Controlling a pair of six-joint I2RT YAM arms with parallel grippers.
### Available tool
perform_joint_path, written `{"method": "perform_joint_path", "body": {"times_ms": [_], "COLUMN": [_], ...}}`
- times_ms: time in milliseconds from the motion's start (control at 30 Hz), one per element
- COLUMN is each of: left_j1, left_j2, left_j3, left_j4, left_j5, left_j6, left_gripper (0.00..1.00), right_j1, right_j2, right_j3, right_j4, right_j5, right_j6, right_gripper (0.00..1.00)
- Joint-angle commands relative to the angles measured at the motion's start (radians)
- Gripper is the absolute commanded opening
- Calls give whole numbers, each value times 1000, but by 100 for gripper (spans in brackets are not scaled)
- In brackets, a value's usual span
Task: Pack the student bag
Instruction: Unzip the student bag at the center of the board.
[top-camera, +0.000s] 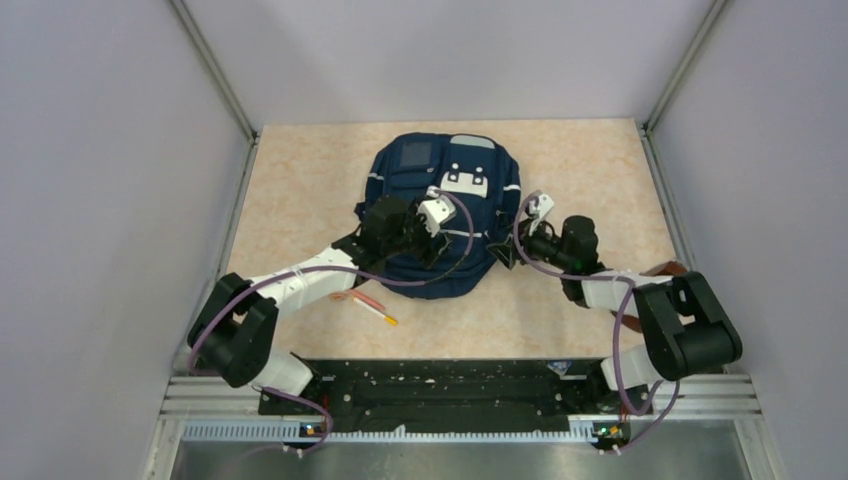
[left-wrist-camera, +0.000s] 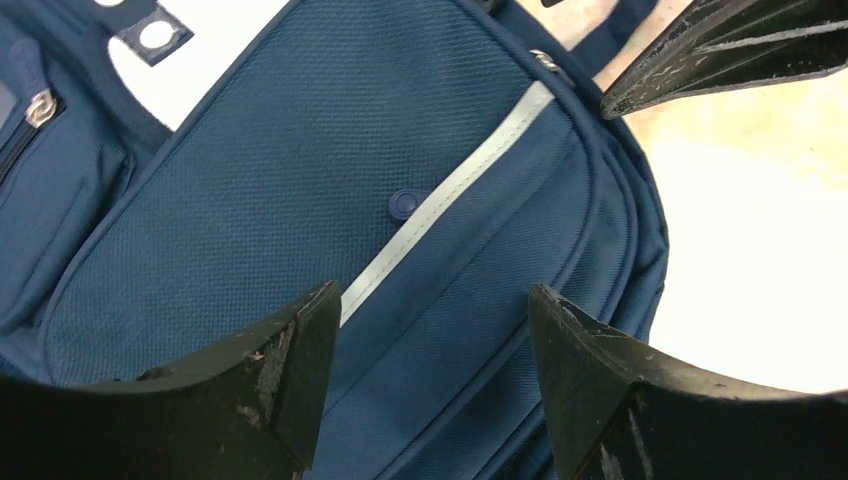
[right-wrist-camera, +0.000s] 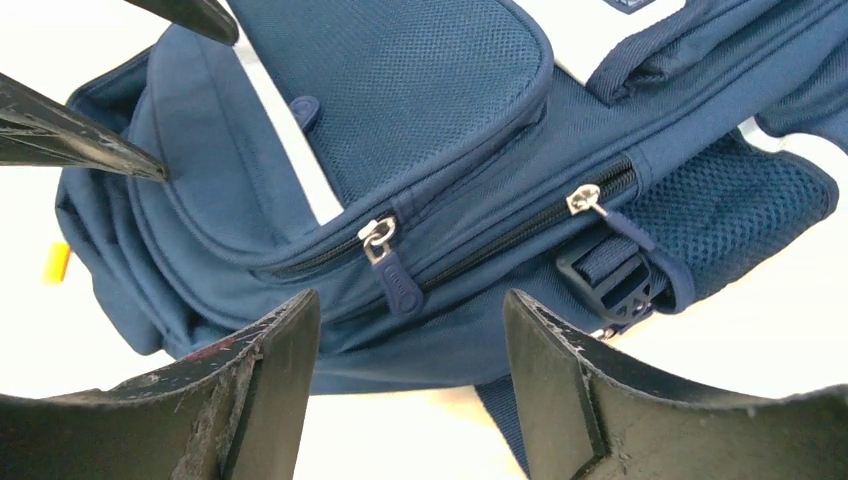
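Navy fabric student bag (top-camera: 395, 185), laid flat on the beige mottled bench (top-camera: 600, 170), pockets up, long axis near-to-far. Pale grey walls (top-camera: 100, 150) are set around. Left fingers (left-wrist-camera: 300, 340) are held apart over it; right fingers (right-wrist-camera: 560, 350) apart beside it, nothing clamped.

Student bag (top-camera: 400, 188) lies flat on table (top-camera: 300, 180), centre-far. Left gripper (top-camera: 447, 238) over its near part, right gripper (top-camera: 503, 252) at its right edge. Thin orange stick (top-camera: 375, 310) near-left of bag.
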Motion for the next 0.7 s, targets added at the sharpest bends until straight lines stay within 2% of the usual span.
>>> {"method": "perform_joint_path", "body": {"times_ms": [0,133,267,400,500,667], "left_j1": [-1,3,46,190,294,354], "left_j2": [-46,-87,-101,-131,-134,-51], "left_j3": [-6,-11,15,-19,-69,-45], "left_j4": [14,5,-71,-78,-3,-32], "left_j5": [-144,-268,-395,-344,-258,-226], "left_j6": [-73,-155,-306,-519,-606,-654], "left_gripper": [74,75,77,79,82,82], "right_j1": [31,73,104,134,136,137], "right_j2": [55,97,117,103,95,82], "right_j3": [105,146,200,211,219,209], "right_j4": [8,-38,-120,-179,-223,-235], "right_j5": [-2,46,88,156,198,229], "right_j6": [-102,-164,-201,-195,-158,-130], "right_gripper": [64,59,31,0,0,0]}}
